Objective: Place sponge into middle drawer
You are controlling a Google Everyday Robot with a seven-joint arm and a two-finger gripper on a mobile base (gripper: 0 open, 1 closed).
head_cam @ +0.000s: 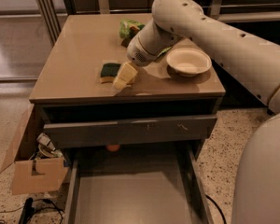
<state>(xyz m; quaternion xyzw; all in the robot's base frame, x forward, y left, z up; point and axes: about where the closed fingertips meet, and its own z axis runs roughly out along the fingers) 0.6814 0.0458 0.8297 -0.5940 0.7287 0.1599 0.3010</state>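
The sponge [109, 72], dark green on top with a pale yellow layer, lies flat on the brown cabinet top [79, 64] left of centre. My gripper [124, 76] is low over the top, over the sponge's right half, touching or nearly touching it. It does not hold the sponge. The middle drawer [130, 199] is pulled out at the bottom of the view, a wide grey tray with a bare floor. My arm reaches in from the upper right.
A white bowl [188, 61] stands on the top to the right of the gripper. A green snack bag [129, 29] lies behind my wrist. A shut grey drawer front [130, 130] sits above the open tray. A cardboard box [28, 167] stands on the floor at the left.
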